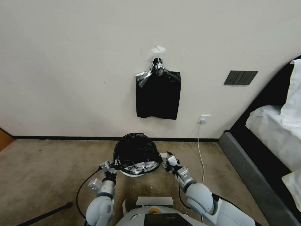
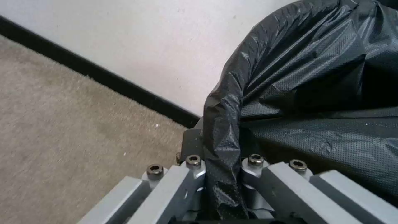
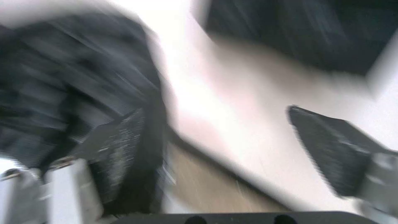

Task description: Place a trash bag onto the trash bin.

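Pinching trash bag [image 2: 315, 77] edge: left pincer [image 2: 222, 174] | right pincer [image 3: 215, 149] wide, empty

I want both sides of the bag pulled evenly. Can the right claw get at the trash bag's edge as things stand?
Probably yes. The right claw, open, sits right beside the trash bag on the trash bin, with nothing between. The left claw already pinches the opposite edge.

Head camera looks down toward the wall; both wrist cameras sit close against the trash bag [image 1: 136, 152] (shared).
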